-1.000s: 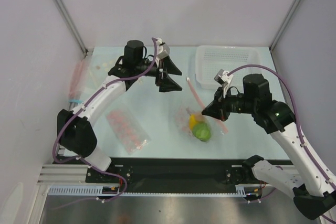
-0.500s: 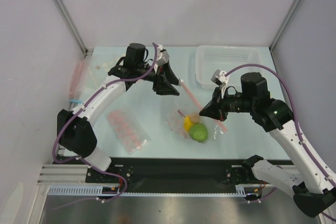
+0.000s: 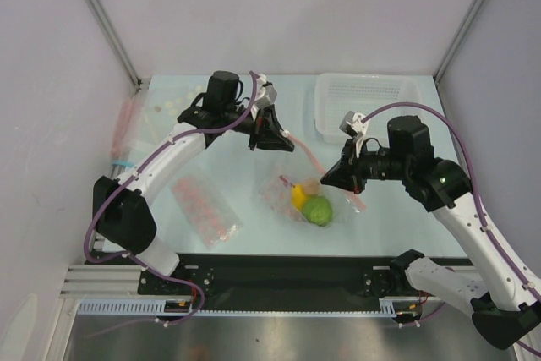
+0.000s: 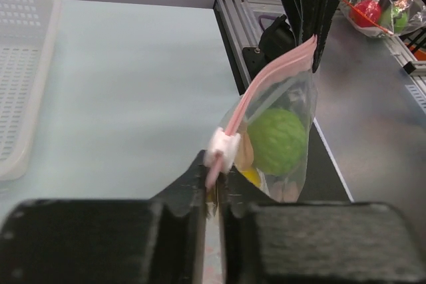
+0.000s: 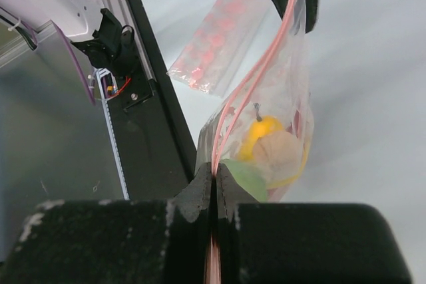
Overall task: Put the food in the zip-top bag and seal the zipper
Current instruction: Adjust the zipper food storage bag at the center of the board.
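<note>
I see L gripper clamped on zipper, R gripper pinching its other end, bag w/ food inside strung between.

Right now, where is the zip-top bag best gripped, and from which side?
Grip the zipper at its ends, approaching endwise, jaws across its faces. It is a thin flat band; the bag below sags with food. The left gripper and right gripper pinch it so.
</note>
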Motion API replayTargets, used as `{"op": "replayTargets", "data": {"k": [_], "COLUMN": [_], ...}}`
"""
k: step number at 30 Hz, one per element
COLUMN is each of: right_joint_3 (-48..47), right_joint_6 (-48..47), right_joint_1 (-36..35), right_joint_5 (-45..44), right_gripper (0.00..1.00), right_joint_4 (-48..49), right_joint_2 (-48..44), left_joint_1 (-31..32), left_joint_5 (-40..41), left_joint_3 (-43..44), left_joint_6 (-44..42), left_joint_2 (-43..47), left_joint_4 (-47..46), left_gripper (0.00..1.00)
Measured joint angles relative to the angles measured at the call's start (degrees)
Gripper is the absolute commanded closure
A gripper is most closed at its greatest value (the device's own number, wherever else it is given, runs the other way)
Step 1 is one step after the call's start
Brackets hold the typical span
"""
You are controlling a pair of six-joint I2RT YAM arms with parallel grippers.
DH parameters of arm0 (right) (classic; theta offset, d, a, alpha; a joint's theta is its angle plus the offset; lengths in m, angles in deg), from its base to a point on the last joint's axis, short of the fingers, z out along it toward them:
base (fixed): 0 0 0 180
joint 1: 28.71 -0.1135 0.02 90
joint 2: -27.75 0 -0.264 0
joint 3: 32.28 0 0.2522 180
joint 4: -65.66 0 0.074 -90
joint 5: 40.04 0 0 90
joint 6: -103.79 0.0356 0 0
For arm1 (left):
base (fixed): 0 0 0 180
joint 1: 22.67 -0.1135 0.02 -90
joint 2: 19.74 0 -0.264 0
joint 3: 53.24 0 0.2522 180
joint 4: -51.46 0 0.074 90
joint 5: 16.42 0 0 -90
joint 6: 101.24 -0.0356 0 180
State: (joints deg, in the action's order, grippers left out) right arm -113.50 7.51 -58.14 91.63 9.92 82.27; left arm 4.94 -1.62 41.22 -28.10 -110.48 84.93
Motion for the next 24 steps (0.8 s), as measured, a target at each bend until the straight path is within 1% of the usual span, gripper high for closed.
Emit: {"op": "replayTargets", "data": {"k": [1,2,3,4,5,6,8,9,12,14,17,18,24], "right_joint_3": [0.0,0.0,0.0,0.04,0.11,0.15,0.2,0.2,0.2,0.2,-0.07,-0.26,-2.05], "right_joint_6": [0.0,0.0,0.02,0.11,0.31,0.61,0.72,0.72,1.42,1.86,3.26,3.61,5.25], "right_joint_1": [0.0,0.0,0.02,0.02,0.02,0.02,0.02,0.02,0.02,0.02,0.02,0.02,-0.17], "right_joint_5": [-0.31,-0.61,-0.83,-1.09,-1.31,-1.46,-2.03,-2.4,-3.54,-4.61,-6.1,-6.54,-9.4], "right_gripper": [0.99,0.96,0.89,0.84,0.69,0.62,0.54,0.49,0.41,0.42,0.48,0.51,0.52], "right_joint_4": [0.09,0.22,0.31,0.44,0.61,0.83,1.9,2.51,4.44,5.9,8.35,9.29,13.57], "right_joint_2": [0.02,0.07,0.13,0.13,0.13,0.13,0.13,0.13,0.17,0.39,1.92,2.75,7.91], "left_joint_1": [0.02,0.02,0.02,0.02,0.02,0.02,0.09,0.13,0.61,1.16,2.12,2.47,4.74], "left_joint_5": [0.02,0.02,0.11,0.26,0.46,0.63,0.94,1.2,2.14,3.02,3.82,4.2,6.86], "left_joint_3": [0.02,0.02,0.09,0.11,0.13,0.15,0.17,0.2,0.2,0.2,0.22,0.28,2.08], "left_joint_6": [0.04,0.09,-0.11,-0.15,-0.15,-0.15,-0.17,-0.2,-0.39,-0.74,-0.85,-1.09,-2.75], "left_joint_2": [0.0,0.0,0.0,0.0,0.0,0.0,0.0,0.0,0.0,0.0,0.0,0.0,0.0], "left_joint_4": [-0.02,0.07,0.17,0.2,0.33,0.52,1.05,1.2,2.08,2.51,3.17,3.48,6.8], "left_gripper": [1.0,1.0,1.0,1.0,1.0,1.0,1.0,1.0,1.0,1.0,1.0,1.0,1.0]}}
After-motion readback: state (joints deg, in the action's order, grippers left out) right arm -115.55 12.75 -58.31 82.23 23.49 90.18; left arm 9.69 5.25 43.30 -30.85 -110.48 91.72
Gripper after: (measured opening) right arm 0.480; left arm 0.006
